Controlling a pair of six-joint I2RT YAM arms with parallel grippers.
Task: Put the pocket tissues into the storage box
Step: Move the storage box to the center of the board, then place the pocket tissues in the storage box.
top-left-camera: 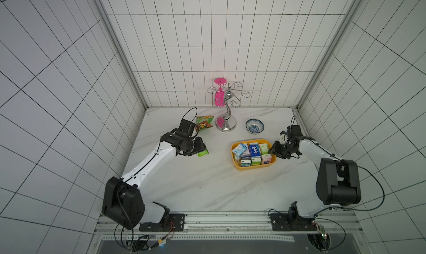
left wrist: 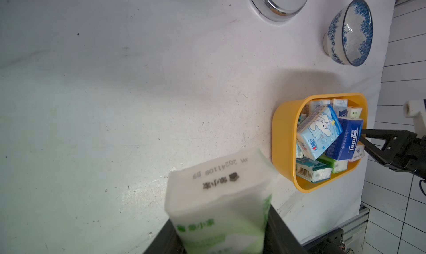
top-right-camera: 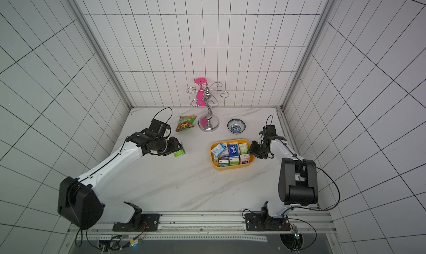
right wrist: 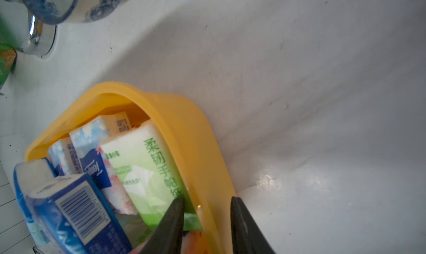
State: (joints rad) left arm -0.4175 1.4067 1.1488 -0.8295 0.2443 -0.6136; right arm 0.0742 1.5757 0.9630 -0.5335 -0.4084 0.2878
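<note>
One big white bench (top-left-camera: 207, 183) holds everything. Two white and black arms reach over it, the left arm (top-left-camera: 147, 163) and the right arm (top-left-camera: 311, 149). At the back stands a shiny metal stand (top-left-camera: 227, 116) with curly hooks, and a pink cup (top-left-camera: 219, 93) hangs upside down on it.

The yellow storage box (top-left-camera: 244, 168) sits on the bench, close to the right arm. Many pocket tissues (top-left-camera: 254, 152) fill it, blue, green and pink. A light blue packet (top-left-camera: 239, 149) lies tilted on top of them.

A green and orange snack bag (top-left-camera: 204, 123) lies just beside the stand's foot. A small blue and white bowl (top-left-camera: 254, 126) sits behind the box.

The left tool (top-left-camera: 200, 149) is squeezed tight on one green and white packet (top-left-camera: 203, 153), well apart from the box.

The right tool (right wrist: 206, 198) is at the box's edge. One finger (right wrist: 170, 223) is inside, against a green packet (right wrist: 147, 172). The other is outside, with the yellow wall between them. I cannot tell if they pinch the wall.
</note>
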